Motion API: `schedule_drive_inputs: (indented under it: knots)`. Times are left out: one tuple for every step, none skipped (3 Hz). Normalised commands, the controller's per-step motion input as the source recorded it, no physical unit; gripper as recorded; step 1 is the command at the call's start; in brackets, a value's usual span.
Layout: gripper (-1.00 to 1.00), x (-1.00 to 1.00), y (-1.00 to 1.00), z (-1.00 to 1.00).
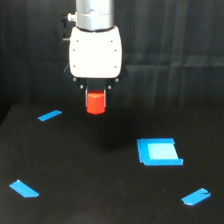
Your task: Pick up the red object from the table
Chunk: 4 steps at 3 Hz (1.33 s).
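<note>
The red object (95, 102), a small red-orange block, sits directly under the white body of my gripper (95, 104), in the upper middle of the exterior view. Its top is tucked up against the gripper's underside. The dark fingers flank it and barely stand out from the black background. The gripper looks shut on the block, which appears to hang just above the black table (90, 175). A faint darker patch lies on the table below and slightly to the right of the block.
Blue tape strips lie on the table at the left (49, 115), lower left (24, 188) and lower right (196, 197). A blue square patch (159, 152) sits to the right of centre. A dark curtain hangs behind.
</note>
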Motion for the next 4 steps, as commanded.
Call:
schedule_drive_inputs:
  knots:
    - [-1.00, 0.05, 0.12, 0.02]
    - [-0.98, 0.03, 0.00, 0.04]
    - [-0.99, 0.08, -0.03, 0.04]
    - [-1.00, -0.06, 0.07, 0.08]
